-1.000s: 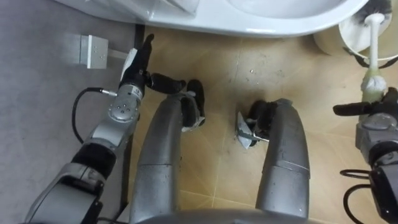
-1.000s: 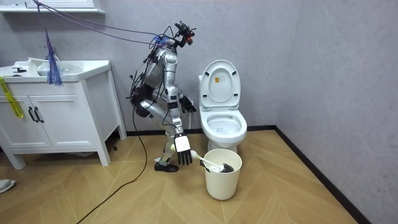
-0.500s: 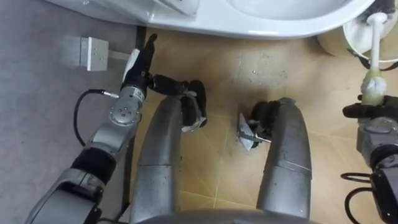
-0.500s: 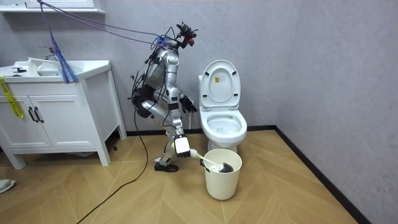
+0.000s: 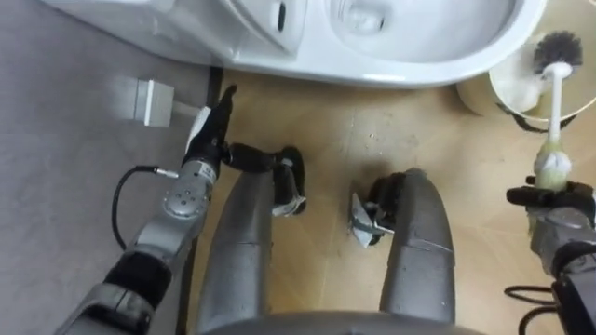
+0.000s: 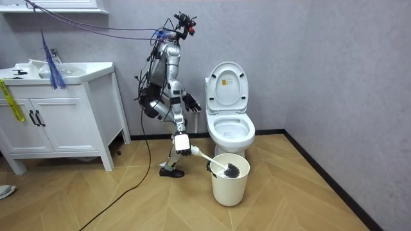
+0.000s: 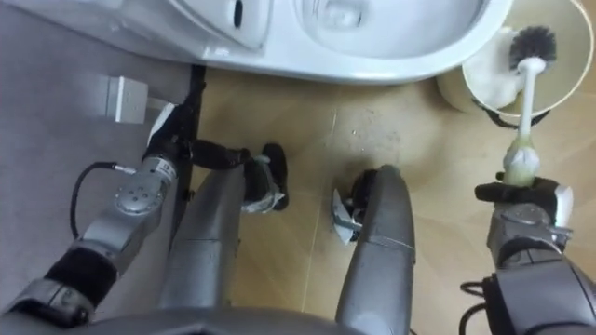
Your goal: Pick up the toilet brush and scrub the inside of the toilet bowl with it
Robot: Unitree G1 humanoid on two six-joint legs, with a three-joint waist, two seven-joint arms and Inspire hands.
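A: Which hand has the toilet brush (image 5: 554, 107)?

B: The right hand (image 5: 562, 221). Its fingers are curled tight round the lower end of the white handle, just below the pale bulge on the shaft. The handle runs straight out ahead of the fingers, away from the robot.

A: And the bristle end?

B: Well ahead of the fingers, over the mouth of the cream bin (image 5: 477, 93). In the room view the dark bristles sit at the bin's rim; whether they touch it, I cannot tell.

A: Where does the toilet (image 5: 424, 65) lie from that hand?

B: Ahead of the fingers and across to their left, bowl open, with its lid (image 6: 229, 86) raised upright. The bin stands on the wooden floor (image 5: 326, 112) directly ahead of the right fingers, just beside the bowl.

A: The left hand (image 5: 210, 132)?

B: Fingers straight and close together, holding nothing, pointing toward the base of the toilet. A small white box (image 5: 155, 100) sits on the grey surface just to the left of those fingertips — near, not touching.

A: And the robot itself?

B: Standing with knees bent on the floor beside the toilet, on the room view's left of it, with a white vanity cabinet (image 6: 61, 122) farther off on that side.
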